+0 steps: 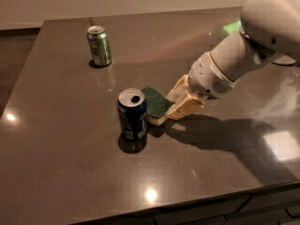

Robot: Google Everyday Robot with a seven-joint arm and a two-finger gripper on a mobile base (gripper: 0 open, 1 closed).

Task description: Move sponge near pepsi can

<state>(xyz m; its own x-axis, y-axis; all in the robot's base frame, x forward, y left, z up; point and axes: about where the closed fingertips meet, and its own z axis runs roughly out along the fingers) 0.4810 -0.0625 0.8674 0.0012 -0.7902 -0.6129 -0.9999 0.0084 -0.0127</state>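
The sponge (155,103), dark green on top with a pale yellow foam edge, sits low at the table surface just right of the pepsi can (132,121). It is almost touching the can. The can is dark blue with an open silver top and stands upright. My gripper (173,103) reaches in from the right. Its tan fingers (186,108) are opening at the sponge's right end. I cannot tell whether the sponge rests on the table or hovers just above it.
A green can (99,45) stands upright at the back left of the dark table (70,172). My white arm (253,46) spans the right side and casts a shadow on the table. The table's front edge runs along the bottom right.
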